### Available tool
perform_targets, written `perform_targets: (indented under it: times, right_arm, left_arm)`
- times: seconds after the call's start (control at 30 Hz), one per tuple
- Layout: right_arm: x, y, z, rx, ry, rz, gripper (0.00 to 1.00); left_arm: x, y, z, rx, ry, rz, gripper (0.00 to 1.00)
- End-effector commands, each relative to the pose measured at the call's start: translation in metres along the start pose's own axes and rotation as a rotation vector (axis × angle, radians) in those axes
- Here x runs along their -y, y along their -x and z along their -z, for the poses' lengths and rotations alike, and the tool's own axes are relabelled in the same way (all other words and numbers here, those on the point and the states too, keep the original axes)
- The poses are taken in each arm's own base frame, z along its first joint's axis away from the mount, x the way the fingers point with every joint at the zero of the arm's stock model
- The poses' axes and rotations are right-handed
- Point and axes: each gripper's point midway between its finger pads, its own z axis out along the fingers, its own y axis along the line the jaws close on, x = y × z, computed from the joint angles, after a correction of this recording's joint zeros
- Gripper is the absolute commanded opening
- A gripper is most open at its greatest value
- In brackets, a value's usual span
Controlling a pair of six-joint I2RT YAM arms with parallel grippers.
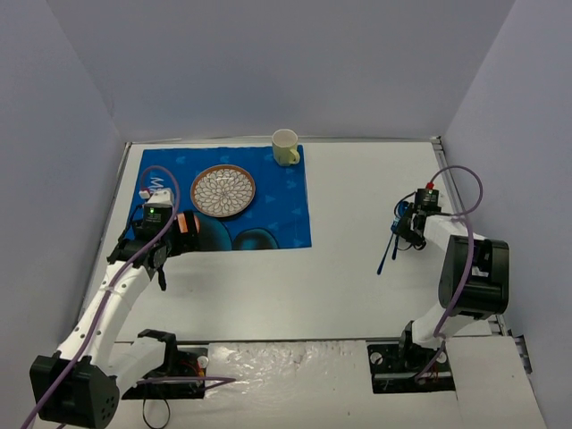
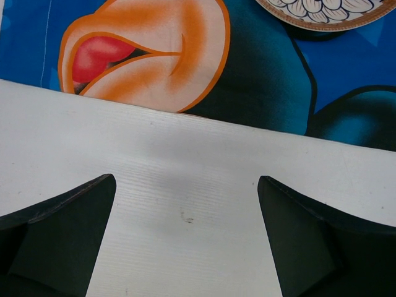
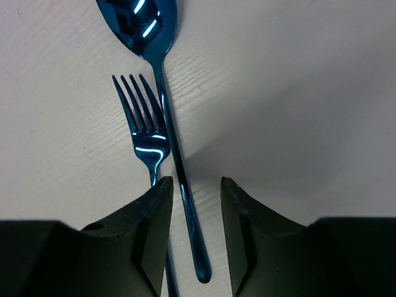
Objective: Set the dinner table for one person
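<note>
The white dinner table carries a blue cartoon placemat with a patterned plate on it and a yellow mug at its far corner. A blue spoon and a blue fork lie side by side on the right of the table. My right gripper hangs low over them, jaws narrowly apart. The spoon's handle runs between them with a gap on each side, and the fork's handle passes under the left finger. My left gripper is wide open over bare table, just short of the placemat's near edge.
Grey walls enclose the table on three sides. In the top view the cutlery lies as a thin dark line beside the right gripper. The plate's rim shows at the top of the left wrist view.
</note>
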Motion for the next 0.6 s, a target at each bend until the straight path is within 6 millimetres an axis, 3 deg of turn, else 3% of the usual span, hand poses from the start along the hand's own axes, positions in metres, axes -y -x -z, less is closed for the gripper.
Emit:
perform_targets:
  times: [0.0, 0.3, 0.57]
  right_arm:
    - [0.001, 0.018, -0.002, 0.035, -0.037, 0.007, 0.33]
    - [0.016, 0.019, -0.017, 0.024, -0.124, 0.019, 0.30]
    - [-0.001, 0.033, -0.022, 0.018, -0.047, 0.078, 0.29]
  left_arm:
    - [0.008, 0.024, 0.008, 0.076, -0.032, 0.032, 0.97]
    - [0.016, 0.022, 0.013, 0.077, -0.051, 0.004, 0.97]
    - [0.018, 0.019, 0.007, 0.057, -0.042, -0.004, 0.97]
